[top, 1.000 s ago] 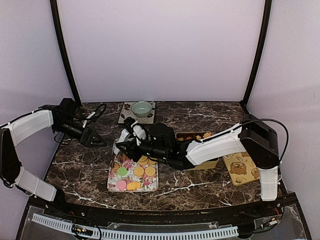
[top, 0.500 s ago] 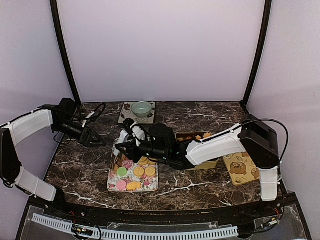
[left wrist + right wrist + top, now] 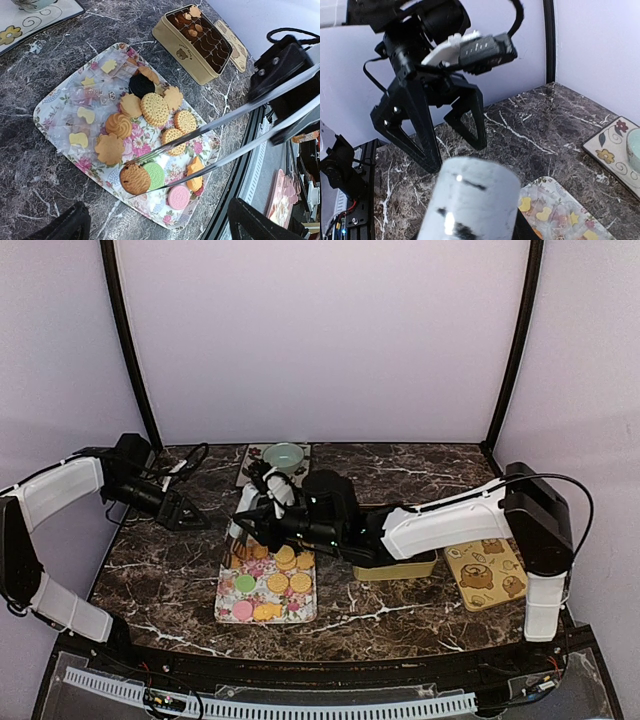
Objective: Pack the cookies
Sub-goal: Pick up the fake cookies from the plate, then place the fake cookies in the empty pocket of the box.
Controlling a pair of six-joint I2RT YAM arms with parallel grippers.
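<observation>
Marble table [image 3: 400,615], overhead: floral tray [image 3: 228,612] bearing cookies [image 3: 278,582]; right claw [image 3: 254,515] above its far end, grip cannot be told; left claw [image 3: 190,518] off to the left. Left wrist: cookies spread over tray, a few in tin [image 3: 192,37]. Right wrist: left claw spread wide, holding nothing.

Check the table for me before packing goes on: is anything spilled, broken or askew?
Nothing stands out. The loose cookies lie on the floral tray, some overlapping, none on the marble tabletop. The tin stands upright and open with a few pieces inside, its lid flat beside it.
</observation>
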